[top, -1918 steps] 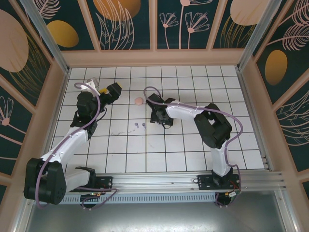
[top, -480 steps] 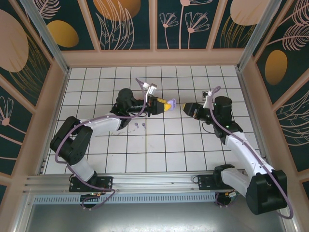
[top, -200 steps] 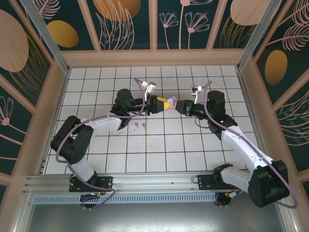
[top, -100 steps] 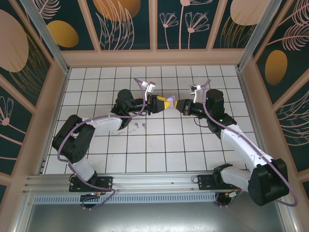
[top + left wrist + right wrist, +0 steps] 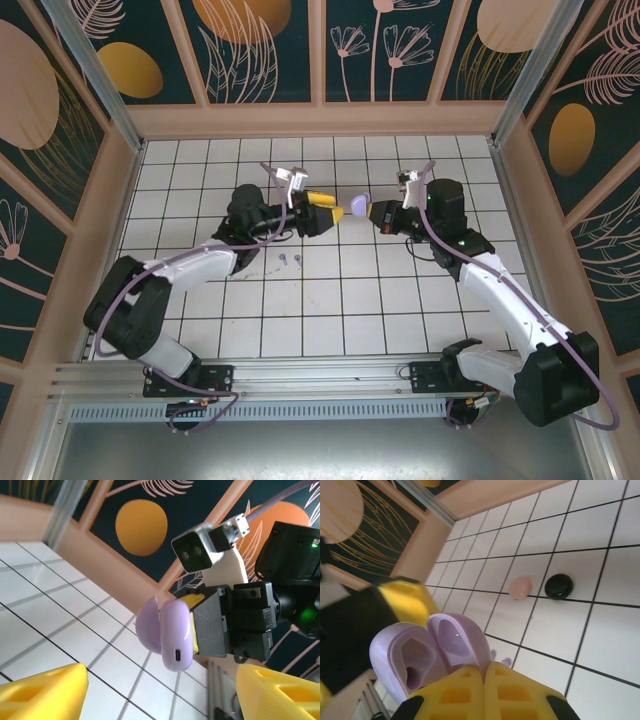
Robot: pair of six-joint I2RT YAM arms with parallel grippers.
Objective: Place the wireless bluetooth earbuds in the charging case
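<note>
The lilac charging case [image 5: 358, 205] hangs open in the air above the floor's middle back, its lid apart from its base. My right gripper [image 5: 379, 212] is shut on it; in the right wrist view the yellow fingers [image 5: 465, 695] pinch the base of the case [image 5: 425, 655]. My left gripper [image 5: 328, 211] stands open just left of the case and apart from it. Its yellow fingertips [image 5: 42, 692] flank the case [image 5: 172, 632] from below in the left wrist view. Two lilac earbuds [image 5: 290, 259] lie on the tiles under the left arm, and they peek past the case [image 5: 504, 661].
A pink round case [image 5: 520, 587] and a black round case [image 5: 558, 586] lie side by side on the white tiled floor [image 5: 400, 300]. Peach walls ring the floor. A metal rail [image 5: 330, 375] runs along the near edge.
The left gripper has opened, let go of the lilac case and drawn back to the left. The right gripper has shut on the case and now carries it alone.
</note>
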